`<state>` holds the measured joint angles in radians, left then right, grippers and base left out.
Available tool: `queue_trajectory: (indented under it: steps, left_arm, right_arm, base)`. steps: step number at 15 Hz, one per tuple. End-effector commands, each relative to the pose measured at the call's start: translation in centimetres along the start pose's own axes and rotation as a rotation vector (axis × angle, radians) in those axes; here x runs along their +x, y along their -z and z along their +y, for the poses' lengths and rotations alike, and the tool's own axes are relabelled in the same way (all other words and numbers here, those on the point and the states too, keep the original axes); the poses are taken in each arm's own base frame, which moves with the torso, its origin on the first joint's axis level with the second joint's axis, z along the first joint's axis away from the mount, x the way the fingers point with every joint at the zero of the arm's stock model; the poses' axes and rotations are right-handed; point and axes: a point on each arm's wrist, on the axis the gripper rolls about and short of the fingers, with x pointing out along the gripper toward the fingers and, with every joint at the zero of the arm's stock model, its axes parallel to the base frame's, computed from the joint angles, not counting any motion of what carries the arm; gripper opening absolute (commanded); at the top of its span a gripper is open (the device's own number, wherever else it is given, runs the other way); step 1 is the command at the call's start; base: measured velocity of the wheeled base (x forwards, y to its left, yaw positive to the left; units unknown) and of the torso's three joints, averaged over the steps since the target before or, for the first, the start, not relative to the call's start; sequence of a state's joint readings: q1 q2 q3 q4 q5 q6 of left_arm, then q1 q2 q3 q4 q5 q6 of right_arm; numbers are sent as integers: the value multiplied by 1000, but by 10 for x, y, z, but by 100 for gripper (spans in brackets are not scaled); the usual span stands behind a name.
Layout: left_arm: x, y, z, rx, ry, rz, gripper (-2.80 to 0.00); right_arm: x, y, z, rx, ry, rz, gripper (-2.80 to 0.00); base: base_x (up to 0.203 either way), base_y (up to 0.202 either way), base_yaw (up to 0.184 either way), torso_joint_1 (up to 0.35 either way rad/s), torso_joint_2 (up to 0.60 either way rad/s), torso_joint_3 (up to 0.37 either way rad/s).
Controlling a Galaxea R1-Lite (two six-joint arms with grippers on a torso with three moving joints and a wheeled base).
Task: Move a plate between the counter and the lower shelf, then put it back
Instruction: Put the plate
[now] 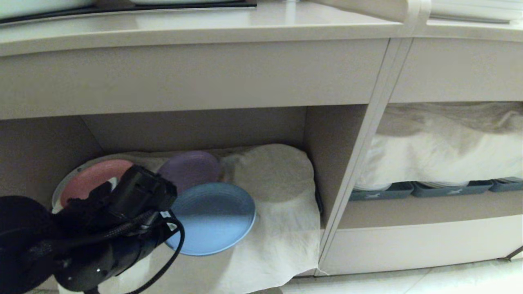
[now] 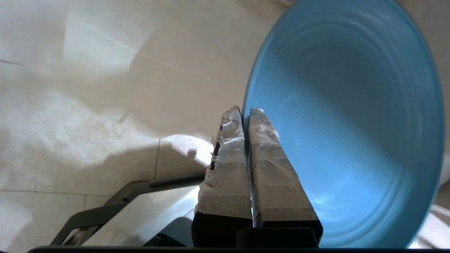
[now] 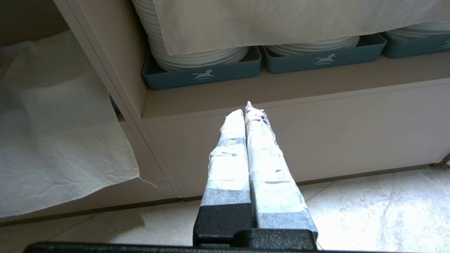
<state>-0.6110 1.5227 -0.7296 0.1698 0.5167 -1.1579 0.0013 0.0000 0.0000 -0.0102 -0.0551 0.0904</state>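
Note:
The light-blue plate hangs at the front of the lower shelf, over its rumpled white cloth. My left gripper is shut on the plate's rim, one taped finger on each face of the plate. In the head view the black left wrist covers the plate's left edge and hides the fingers. The beige counter runs across the top, above the shelf. My right gripper is shut on nothing, low in front of the right-hand cabinet and outside the head view.
A pink plate and a purple plate lie at the back of the lower shelf, beside a cloth-covered round stack. The compartment to the right holds grey-blue trays with stacked white plates under a cloth. Pale floor tiles lie below.

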Motion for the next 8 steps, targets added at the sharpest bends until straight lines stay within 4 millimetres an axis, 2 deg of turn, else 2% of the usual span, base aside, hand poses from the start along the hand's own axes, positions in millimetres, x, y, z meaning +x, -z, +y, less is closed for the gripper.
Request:
queue_trajectory:
  steps: [1, 4, 8]
  left_arm:
    - [-6, -7, 10, -37, 2, -18, -280]
    - [-10, -12, 17, -62, 1, -31, -280]
    - [-16, -19, 36, -57, -16, -56, -280]
  right_arm:
    - [0, 0, 0, 0, 0, -1, -280]
    - [0, 0, 0, 0, 0, -1, -280]
    - [0, 0, 0, 0, 0, -1, -280]
  base:
    - [0, 0, 0, 0, 0, 0]
    - [0, 0, 0, 0, 0, 0]
    - [0, 0, 0, 0, 0, 0]
